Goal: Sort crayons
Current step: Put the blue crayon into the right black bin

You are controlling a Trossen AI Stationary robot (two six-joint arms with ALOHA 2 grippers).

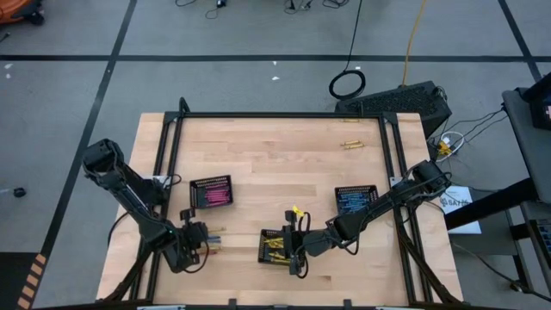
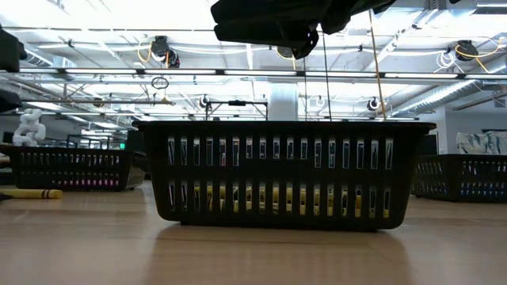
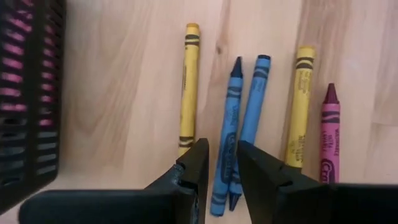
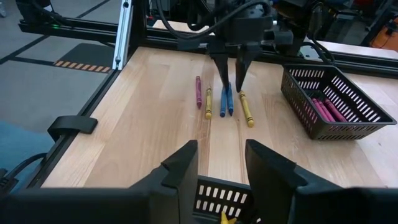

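Nearest in the low view, the middle tray (image 2: pixel 281 174) fills the frame, black mesh, yellow crayons (image 2: pixel 269 199) seen through its slots; it blocks most of the table behind. The right gripper (image 1: pixel 297 247) is held over this tray, fingers apart with nothing between them, and a yellow crayon tip (image 4: pixel 227 218) is seen just below them in the right wrist view. Further out, the left gripper (image 3: pixel 222 163) is lowered over a loose row of crayons on the wood table (image 1: pixel 275 164): two blue crayons (image 3: pixel 239 118) side by side, a yellow crayon (image 3: pixel 188 87) and another yellow one (image 3: pixel 300 102) flanking them, a pink-red crayon (image 3: pixel 329 134) at the end. Its fingers are parted, straddling the blue pair; contact cannot be told. Just beside this row the pink tray (image 1: pixel 212 193) is seen, holding pink crayons. The blue tray (image 1: pixel 355 201) sits by the right arm. Farthest off, three loose yellow crayons (image 1: pixel 351 144) lie near the table's far edge.
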